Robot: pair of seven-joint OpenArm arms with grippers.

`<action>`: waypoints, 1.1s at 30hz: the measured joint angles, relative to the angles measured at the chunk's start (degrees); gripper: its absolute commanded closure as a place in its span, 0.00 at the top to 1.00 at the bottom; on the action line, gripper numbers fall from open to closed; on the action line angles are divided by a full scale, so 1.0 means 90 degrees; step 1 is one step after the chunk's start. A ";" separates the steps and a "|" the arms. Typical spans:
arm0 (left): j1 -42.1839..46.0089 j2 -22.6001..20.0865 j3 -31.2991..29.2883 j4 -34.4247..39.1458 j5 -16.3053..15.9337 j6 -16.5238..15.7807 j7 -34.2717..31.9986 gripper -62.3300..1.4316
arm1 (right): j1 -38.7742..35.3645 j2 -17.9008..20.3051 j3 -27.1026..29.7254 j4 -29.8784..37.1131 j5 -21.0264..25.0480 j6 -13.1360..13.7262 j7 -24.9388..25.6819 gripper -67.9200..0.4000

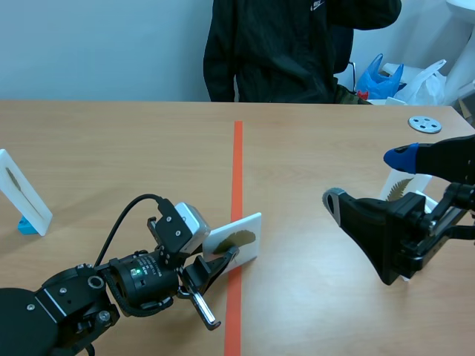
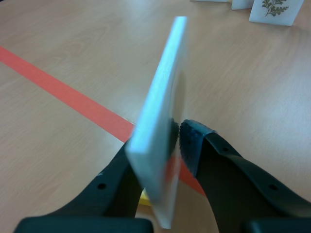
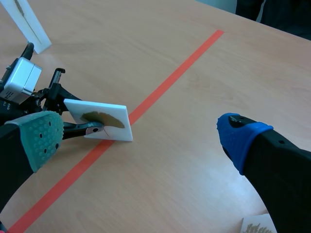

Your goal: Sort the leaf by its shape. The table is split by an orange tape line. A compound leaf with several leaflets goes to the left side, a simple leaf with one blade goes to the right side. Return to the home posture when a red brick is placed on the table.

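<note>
Scene view shows the left end effector (image 1: 221, 261) shut tight on a white leaf card (image 1: 241, 236). The card sticks out ahead of its fingers. Its long side points away from them, and it sits right over the orange tape line (image 1: 237, 170).

The leaf looks like one blade, so I think it goes a little to this end effector's right, past the line. The left arm is nearest, since it has the card.

The right end effector (image 1: 367, 179) is wide open and holds nothing. It is well apart from this card.

I count three cards on the desk (image 1: 111, 141):
- the leaf card in the left end effector
- a thin-leaf card (image 1: 22, 191) far off to the left end effector's left
- a fern card (image 1: 398, 185) just beyond the right end effector

More cards may hide there. There is one tape line, and I see no red brick.
</note>
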 measured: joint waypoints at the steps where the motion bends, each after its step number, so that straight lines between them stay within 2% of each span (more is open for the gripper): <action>1: 0.0002 -0.0002 0.0000 0.0007 -0.0002 -0.0053 -0.0002 0.16 | 0.0000 0.0000 0.0000 0.0000 0.0000 0.0000 0.0000 1.00; 4: 0.0097 -0.0083 0.0000 0.0270 -0.0002 -0.0226 0.0005 0.16 | 0.0000 0.0000 0.0000 0.0000 0.0000 0.0000 0.0000 1.00; 6: 0.0253 -0.0245 0.0000 0.0702 0.0000 -0.0347 0.0005 0.16 | 0.0000 0.0000 0.0000 0.0000 0.0000 0.0000 0.0000 1.00; 10: 0.0726 -0.0600 -0.0104 0.1751 -0.0022 -0.0345 0.0017 0.16 | 0.0000 0.0000 0.0000 0.0000 0.0000 0.0000 0.0000 1.00; 14: 0.1428 -0.0787 -0.0532 0.2647 -0.0435 -0.0345 0.0345 0.16 | 0.0000 0.0000 0.0000 0.0000 0.0000 0.0000 0.0000 1.00; 20: 0.2618 -0.0950 -0.1484 0.3699 -0.0984 -0.0393 0.0333 0.15 | 0.0000 0.0000 0.0000 0.0000 0.0000 0.0000 0.0000 1.00; 23: 0.3055 -0.0952 -0.1928 0.3997 -0.1139 -0.0393 0.0338 0.10 | 0.0000 0.0000 0.0000 0.0000 0.0000 0.0000 0.0002 1.00; 31: 0.3759 -0.0950 -0.3011 0.4155 -0.1217 -0.0391 0.0364 0.10 | 0.0000 0.0000 0.0000 0.0000 0.0000 0.0000 0.0002 1.00; 33: 0.3832 -0.0950 -0.3257 0.4155 -0.1358 -0.0379 0.0593 0.10 | 0.0000 0.0000 0.0000 0.0000 0.0000 0.0000 0.0002 1.00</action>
